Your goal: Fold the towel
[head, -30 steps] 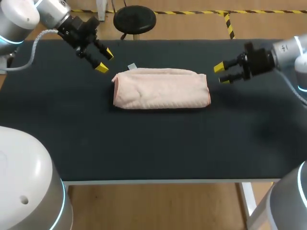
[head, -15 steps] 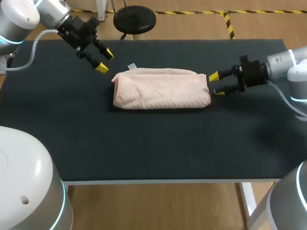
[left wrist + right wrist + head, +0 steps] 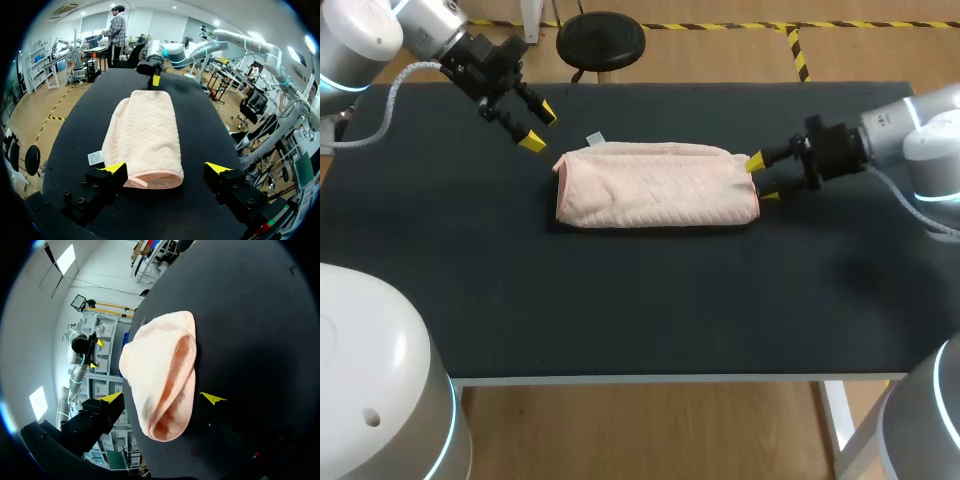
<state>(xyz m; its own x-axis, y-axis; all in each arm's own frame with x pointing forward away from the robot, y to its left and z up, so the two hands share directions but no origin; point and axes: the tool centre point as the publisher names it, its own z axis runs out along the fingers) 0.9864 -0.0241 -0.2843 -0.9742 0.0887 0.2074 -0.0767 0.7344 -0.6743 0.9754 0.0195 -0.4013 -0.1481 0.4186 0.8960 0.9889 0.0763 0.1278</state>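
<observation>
Claws number two, each with two yellow tips, and both stand wide apart with nothing gripped. The left claw (image 3: 537, 127) hangs over the bench (image 3: 620, 300) near the far left corner of the towel (image 3: 655, 187), apart from the cloth. The right claw (image 3: 761, 178) sits low at the towel's right end, one tip above that end and one low near the bench.

One towel lies on the black bench: pale pink, quilted, folded into a long flat bundle running left to right across the middle. One small white label (image 3: 595, 139) sticks out at its far left corner.

From the left wrist, the left claw (image 3: 166, 167) spans the near end of the towel (image 3: 145, 135), with the label (image 3: 95, 158) just beside one finger. The right claw (image 3: 154, 81) shows at the towel's other end, with one yellow tip visible.

From the right wrist, the right claw (image 3: 161, 398) has the rolled end of the towel (image 3: 157, 355) between its fingers. The folded layers gape there, and neither tip clearly presses the cloth. The left claw (image 3: 96, 354) shows past the towel's other end.
</observation>
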